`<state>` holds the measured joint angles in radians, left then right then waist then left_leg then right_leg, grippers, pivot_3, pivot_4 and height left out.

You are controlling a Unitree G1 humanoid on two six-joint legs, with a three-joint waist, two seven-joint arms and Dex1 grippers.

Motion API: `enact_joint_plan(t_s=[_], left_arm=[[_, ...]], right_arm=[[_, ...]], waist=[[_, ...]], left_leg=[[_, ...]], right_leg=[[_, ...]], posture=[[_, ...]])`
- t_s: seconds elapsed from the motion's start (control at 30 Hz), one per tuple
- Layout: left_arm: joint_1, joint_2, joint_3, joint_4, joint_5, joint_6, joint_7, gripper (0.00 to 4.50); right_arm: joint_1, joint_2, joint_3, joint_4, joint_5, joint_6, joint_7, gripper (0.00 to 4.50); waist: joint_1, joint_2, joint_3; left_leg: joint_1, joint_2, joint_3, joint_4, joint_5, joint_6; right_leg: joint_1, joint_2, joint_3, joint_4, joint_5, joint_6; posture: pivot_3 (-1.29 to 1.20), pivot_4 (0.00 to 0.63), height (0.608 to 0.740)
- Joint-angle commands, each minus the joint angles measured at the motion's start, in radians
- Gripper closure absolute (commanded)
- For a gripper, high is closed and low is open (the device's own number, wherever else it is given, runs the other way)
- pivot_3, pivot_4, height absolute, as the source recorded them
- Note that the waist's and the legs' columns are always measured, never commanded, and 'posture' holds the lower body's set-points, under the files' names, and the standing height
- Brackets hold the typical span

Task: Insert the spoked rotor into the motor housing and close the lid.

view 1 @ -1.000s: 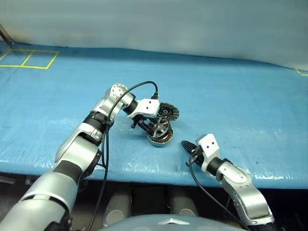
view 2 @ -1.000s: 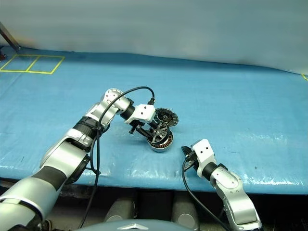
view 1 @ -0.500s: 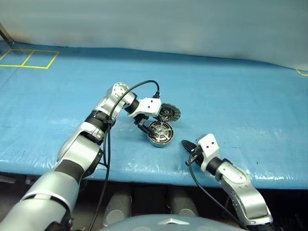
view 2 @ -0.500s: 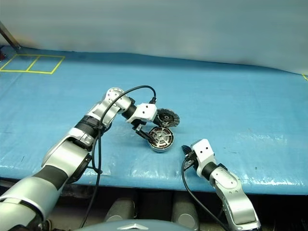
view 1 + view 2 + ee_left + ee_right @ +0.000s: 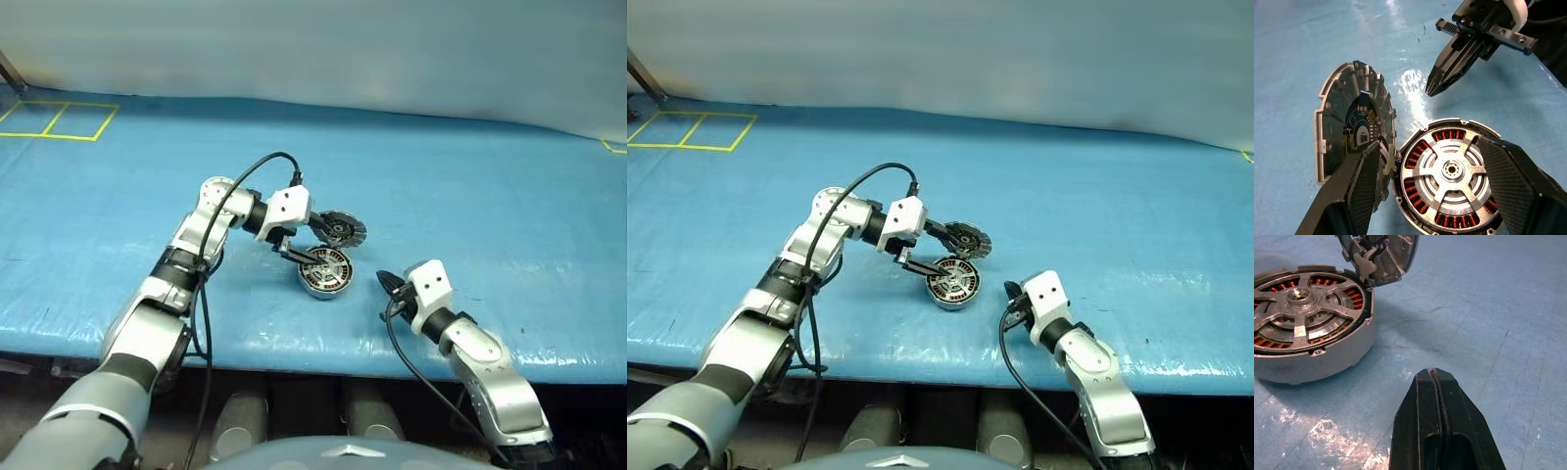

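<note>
The left gripper point(image 5: 1449, 196) is standing wide, 1 finger over the motor housing point(image 5: 1449, 176) and the other by the lid, gripping nothing. The spoked rotor point(image 5: 1447, 169) is sitting inside it. The lid point(image 5: 1349, 125) is leaning tilted just beside the housing, a stiff, probably weighty metal disc, best pinched across its ribbed rim. The right gripper point(image 5: 1437, 421) is waiting nearby, fingers pressed together.

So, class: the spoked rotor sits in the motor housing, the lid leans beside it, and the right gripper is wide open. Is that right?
Not quite. The right gripper is shut, as the right wrist view shows. The spoked rotor does sit in the motor housing, and the lid leans beside it.
</note>
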<state>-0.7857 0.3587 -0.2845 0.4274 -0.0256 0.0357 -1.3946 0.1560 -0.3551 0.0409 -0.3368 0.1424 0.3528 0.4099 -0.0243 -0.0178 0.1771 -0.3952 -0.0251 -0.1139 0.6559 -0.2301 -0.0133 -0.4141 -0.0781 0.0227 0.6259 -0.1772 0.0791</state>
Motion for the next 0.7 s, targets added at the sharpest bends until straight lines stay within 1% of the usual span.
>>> enact_joint_plan(t_s=[0.03, 0.17, 0.27, 0.37, 0.5, 0.63, 0.7], left_arm=[[0.086, 0.035, 0.042, -0.178, -0.055, 0.058, 0.052, 1.04], [0.228, 0.046, 0.096, -0.308, -0.107, 0.122, 0.152, 1.04], [0.307, 0.044, 0.126, -0.381, -0.140, 0.165, 0.223, 1.04], [0.380, 0.041, 0.137, -0.425, -0.122, 0.133, 0.310, 1.04], [0.469, 0.008, 0.162, -0.457, -0.174, 0.121, 0.371, 1.04], [0.511, 0.023, 0.164, -0.431, -0.196, 0.064, 0.350, 1.04], [0.533, 0.026, 0.163, -0.422, -0.216, 0.057, 0.341, 1.04]], right_arm=[[-0.030, -0.014, -0.019, 0.003, -0.006, 0.002, -0.002, 4.50], [-0.094, -0.014, -0.042, 0.053, -0.022, 0.023, -0.029, 4.50], [-0.156, -0.009, -0.063, 0.103, -0.016, 0.041, -0.044, 4.50], [-0.236, -0.010, -0.077, 0.178, -0.009, 0.050, -0.044, 4.50], [-0.361, -0.015, -0.083, 0.287, 0.023, 0.040, 0.015, 4.50], [-0.445, -0.013, -0.091, 0.330, 0.107, 0.032, 0.131, 4.50], [-0.488, -0.010, -0.098, 0.358, 0.136, 0.034, 0.162, 4.50]], waist=[[-0.001, 0.000, 0.000], [-0.002, 0.001, 0.000], [-0.001, 0.001, 0.000], [0.000, 0.001, 0.000], [-0.002, 0.001, 0.000], [-0.002, 0.002, 0.000], [-0.003, 0.002, 0.000]], left_leg=[[0.000, 0.000, 0.000, 0.000, 0.000, 0.000], [0.001, 0.000, 0.000, -0.001, 0.000, 0.000], [0.001, 0.000, 0.000, -0.001, 0.000, 0.000], [0.001, 0.000, 0.000, -0.001, 0.000, -0.001], [0.001, 0.000, 0.001, -0.001, 0.000, -0.001], [0.001, 0.000, 0.000, -0.002, 0.000, -0.001], [0.002, 0.000, 0.000, -0.002, 0.000, -0.001]], right_leg=[[0.000, 0.000, 0.000, 0.000, 0.000, 0.000], [0.000, 0.000, 0.000, 0.000, 0.000, -0.001], [0.000, 0.000, 0.000, 0.000, 0.000, -0.001], [0.000, 0.000, 0.000, 0.000, 0.000, -0.001], [0.001, 0.000, 0.000, 0.000, 0.000, -0.001], [0.000, 0.000, 0.000, 0.000, 0.000, -0.001], [0.000, 0.000, 0.000, 0.000, 0.000, -0.001]], posture=[[0.00, 0.150, 0.740], [0.00, 0.150, 0.740], [0.00, 0.150, 0.740], [0.00, 0.150, 0.740], [0.00, 0.150, 0.740], [0.00, 0.150, 0.740], [0.00, 0.150, 0.740]])
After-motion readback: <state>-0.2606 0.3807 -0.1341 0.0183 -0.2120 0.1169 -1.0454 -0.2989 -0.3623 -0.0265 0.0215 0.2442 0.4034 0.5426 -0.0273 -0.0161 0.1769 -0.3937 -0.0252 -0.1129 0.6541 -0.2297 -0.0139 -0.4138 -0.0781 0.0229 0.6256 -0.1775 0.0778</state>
